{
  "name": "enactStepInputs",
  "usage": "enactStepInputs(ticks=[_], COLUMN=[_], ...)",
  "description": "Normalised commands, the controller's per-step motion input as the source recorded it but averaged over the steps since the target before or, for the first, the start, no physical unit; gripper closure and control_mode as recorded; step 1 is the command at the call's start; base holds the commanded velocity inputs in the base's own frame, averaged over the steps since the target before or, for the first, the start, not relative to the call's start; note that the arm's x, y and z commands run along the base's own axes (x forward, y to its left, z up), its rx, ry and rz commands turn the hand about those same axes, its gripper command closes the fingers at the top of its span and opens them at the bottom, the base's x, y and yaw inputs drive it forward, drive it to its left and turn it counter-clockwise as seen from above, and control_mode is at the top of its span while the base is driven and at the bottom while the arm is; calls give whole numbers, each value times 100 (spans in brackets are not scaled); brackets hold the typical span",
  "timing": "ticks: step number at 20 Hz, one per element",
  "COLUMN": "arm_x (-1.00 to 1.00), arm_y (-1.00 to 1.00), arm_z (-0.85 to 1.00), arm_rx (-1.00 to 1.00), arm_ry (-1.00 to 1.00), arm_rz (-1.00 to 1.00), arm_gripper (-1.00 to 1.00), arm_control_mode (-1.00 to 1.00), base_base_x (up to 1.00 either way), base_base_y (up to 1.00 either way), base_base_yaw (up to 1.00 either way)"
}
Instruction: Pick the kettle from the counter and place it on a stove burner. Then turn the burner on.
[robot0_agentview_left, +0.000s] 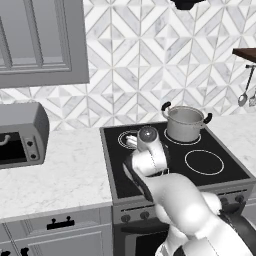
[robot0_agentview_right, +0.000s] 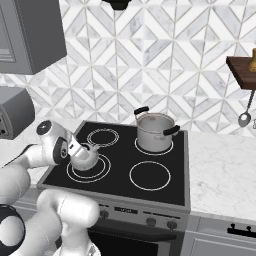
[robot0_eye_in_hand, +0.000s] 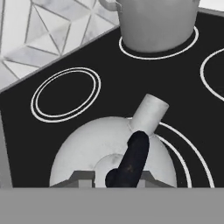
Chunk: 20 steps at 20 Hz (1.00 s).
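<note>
One squat, dome-shaped kettle (robot0_eye_in_hand: 111, 151) sits on the burner (robot0_agentview_right: 90, 169), the large double-ring circle at the front left of the black cooktop (robot0_agentview_right: 120, 172). Its body is pale silver-white, with a short stubby spout (robot0_eye_in_hand: 148, 114) angled toward the steel pot (robot0_agentview_right: 155, 131) and a black arched handle (robot0_eye_in_hand: 131, 159) running over the top. The gripper (robot0_eye_in_hand: 113, 177) is right above the dome, its tips on either side of the handle base; whether they pinch the handle or stand clear of it I cannot tell. No writing or brand marks can be read on the kettle, pot or cooktop. The marble counter (robot0_agentview_left: 60, 175) lies left of the cooktop.
</note>
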Motion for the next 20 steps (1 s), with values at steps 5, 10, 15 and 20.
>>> enactStepInputs(ticks=[5,10,15,20], arm_x=[5,27,12,0], arm_y=[-15,0,0,-8], arm_z=[-32,-35,-33,-14], arm_rx=[0,0,-6,-4], arm_ry=[2,17,9,0], arm_rz=[0,0,0,0], arm_gripper=[100,100,100,100], arm_control_mode=[-100,-100,-100,-100], base_base_x=[0,0,0,0], base_base_y=[0,0,0,0], base_base_yaw=[0,0,0,0])
